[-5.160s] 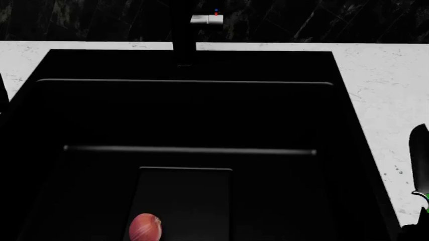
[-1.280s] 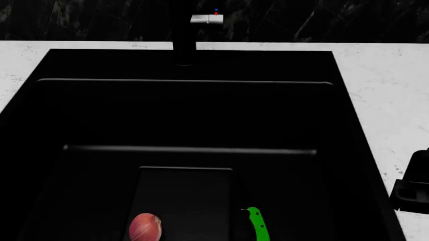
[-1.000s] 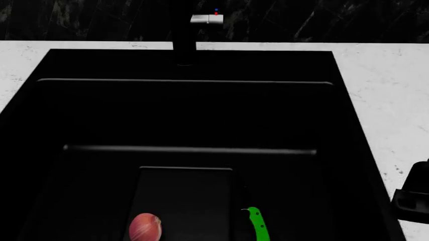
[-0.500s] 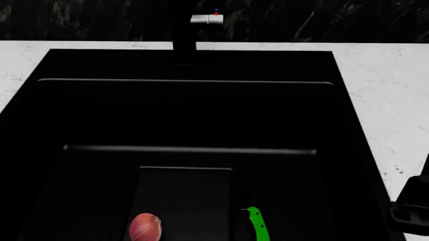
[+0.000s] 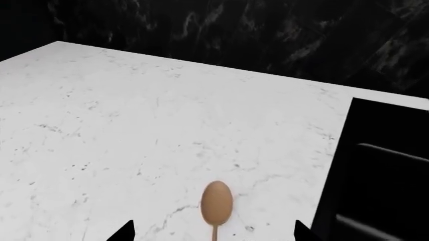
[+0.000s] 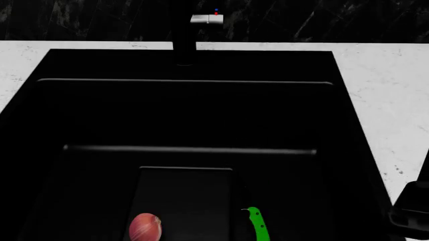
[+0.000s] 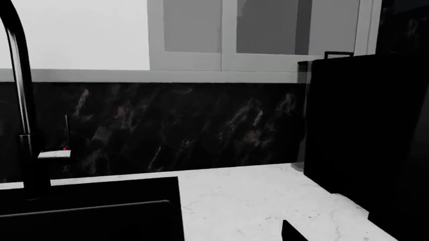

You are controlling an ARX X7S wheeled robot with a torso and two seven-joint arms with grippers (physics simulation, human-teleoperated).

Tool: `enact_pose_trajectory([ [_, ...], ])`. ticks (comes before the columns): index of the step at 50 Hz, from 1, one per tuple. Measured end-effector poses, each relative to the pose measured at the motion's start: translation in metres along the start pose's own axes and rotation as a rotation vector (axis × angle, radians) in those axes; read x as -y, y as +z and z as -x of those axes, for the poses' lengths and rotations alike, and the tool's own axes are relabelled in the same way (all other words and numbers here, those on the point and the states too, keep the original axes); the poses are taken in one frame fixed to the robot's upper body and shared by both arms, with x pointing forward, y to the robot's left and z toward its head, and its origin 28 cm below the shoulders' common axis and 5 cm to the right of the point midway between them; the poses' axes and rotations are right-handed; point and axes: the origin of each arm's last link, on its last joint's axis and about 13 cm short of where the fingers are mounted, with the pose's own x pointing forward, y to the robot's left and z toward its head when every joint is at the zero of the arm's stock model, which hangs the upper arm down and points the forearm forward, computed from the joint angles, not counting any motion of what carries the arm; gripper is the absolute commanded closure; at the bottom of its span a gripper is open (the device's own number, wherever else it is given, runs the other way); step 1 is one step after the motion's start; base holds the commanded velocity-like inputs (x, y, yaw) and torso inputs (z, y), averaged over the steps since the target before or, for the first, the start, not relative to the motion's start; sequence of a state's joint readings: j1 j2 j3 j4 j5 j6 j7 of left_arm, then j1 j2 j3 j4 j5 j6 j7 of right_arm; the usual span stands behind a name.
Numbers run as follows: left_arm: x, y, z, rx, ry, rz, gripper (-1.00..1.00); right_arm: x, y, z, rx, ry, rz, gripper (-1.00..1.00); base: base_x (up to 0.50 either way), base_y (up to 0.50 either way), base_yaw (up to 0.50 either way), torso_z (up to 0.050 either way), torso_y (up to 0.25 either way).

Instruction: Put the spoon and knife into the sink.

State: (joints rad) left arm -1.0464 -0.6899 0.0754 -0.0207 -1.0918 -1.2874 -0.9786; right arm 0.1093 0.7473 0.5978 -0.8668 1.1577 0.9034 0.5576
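In the left wrist view the tan spoon point(image 5: 216, 203) lies flat on the white marble counter point(image 5: 134, 130), bowl pointing away. My left gripper point(image 5: 214, 236) is open, with one dark fingertip on each side of the spoon's handle and not touching it. The black sink point(image 6: 201, 115) fills the head view. The knife point(image 6: 258, 226), green handle showing, lies on its floor near the front. My right gripper point(image 6: 410, 211) hangs over the counter beside the sink's right rim. It is open and holds nothing; only one fingertip point(image 7: 292, 232) shows in its wrist view.
A reddish onion-like ball point(image 6: 144, 227) rests on the sink floor left of the knife. The dark faucet point(image 6: 185, 35) stands at the sink's back rim. A dark tall block point(image 7: 362, 125) stands on the counter to the right, against the dark marble backsplash.
The knife, earlier up at the head view's right edge, now lies in the sink. Over the last second my right gripper has slid toward the view's lower right corner.
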Motion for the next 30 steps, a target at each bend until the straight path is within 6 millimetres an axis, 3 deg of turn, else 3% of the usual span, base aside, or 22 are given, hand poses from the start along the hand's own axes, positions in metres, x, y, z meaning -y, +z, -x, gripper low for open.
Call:
enact_pose_trajectory([
  [30, -0.005, -0.010, -0.015, -0.072, 0.030, -0.009, -1.00, 0.000, -0.003, 0.002, -0.003, -0.004, -0.019, -1.00, 0.00, 0.00, 0.00, 0.000, 0.000],
])
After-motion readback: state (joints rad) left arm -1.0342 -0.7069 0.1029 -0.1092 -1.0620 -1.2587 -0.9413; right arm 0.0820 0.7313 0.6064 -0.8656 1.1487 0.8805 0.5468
